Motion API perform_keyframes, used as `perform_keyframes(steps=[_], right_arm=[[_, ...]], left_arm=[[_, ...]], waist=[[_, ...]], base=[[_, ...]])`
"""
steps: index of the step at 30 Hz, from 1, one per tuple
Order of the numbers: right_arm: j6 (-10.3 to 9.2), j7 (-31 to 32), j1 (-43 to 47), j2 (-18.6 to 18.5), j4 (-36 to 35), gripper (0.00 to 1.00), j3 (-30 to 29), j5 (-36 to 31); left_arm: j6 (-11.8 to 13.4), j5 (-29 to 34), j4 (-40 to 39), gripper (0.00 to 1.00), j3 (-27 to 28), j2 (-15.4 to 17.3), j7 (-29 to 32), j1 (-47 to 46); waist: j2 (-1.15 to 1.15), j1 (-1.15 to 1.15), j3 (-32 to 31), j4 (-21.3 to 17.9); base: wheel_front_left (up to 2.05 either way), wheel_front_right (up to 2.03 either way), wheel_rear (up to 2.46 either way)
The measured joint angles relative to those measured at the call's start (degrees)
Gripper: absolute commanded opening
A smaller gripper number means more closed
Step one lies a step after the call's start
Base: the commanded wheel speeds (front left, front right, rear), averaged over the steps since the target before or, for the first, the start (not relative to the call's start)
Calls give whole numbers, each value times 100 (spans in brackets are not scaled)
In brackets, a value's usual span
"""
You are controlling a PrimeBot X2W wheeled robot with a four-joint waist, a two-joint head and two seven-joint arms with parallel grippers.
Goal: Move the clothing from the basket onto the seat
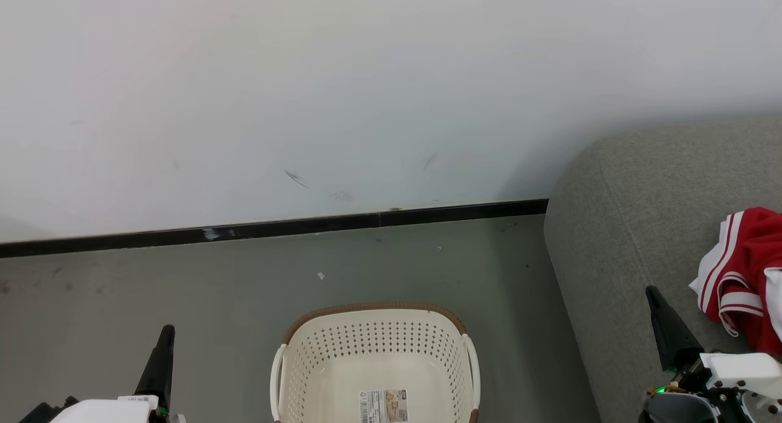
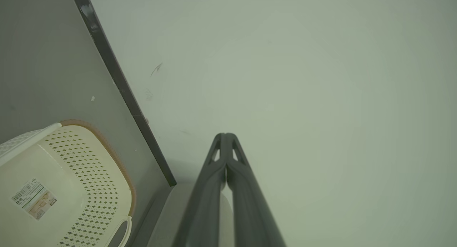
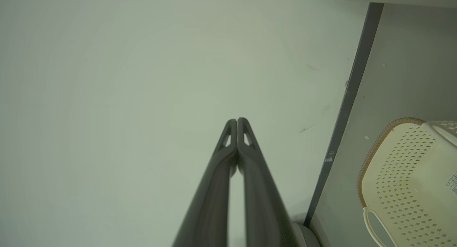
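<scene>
We are finding the clothing (image 1: 742, 270) lying in a crumpled red heap with white stripes on the seat (image 1: 617, 227), at the right edge of the head view. It is resting on the grey cushion, well apart from the basket (image 1: 379, 343).

The basket is standing on the grey floor (image 1: 183, 276) just left of the seat's rounded corner. Its cream floor is showing uncovered, with the label sticker (image 1: 383, 406) lying flat on it.

We are seeing the left gripper (image 2: 225, 136) in its wrist view with both dark fingers pressed together tip to tip and nothing between them. It is pointing at the pale wall (image 1: 366, 93), and in the head view it is hanging left of the basket, apart from it.

The right gripper (image 3: 236, 121) is likewise showing its fingers closed on each other, gripping nothing. In the head view it is hovering over the seat's front part, near the clothing but not touching it.

A dark skirting board (image 1: 275, 228) is running along the foot of the wall behind the basket.
</scene>
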Motion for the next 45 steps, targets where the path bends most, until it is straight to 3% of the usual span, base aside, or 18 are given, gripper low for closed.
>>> perform_keyframes(steps=[45], right_arm=[[0,34,-1,9,81,0,-90,-5]], left_arm=[[-19,0,64,0,15,-5,42,-96]], waist=[[0,-1,-1,0]], base=[[0,0,0]])
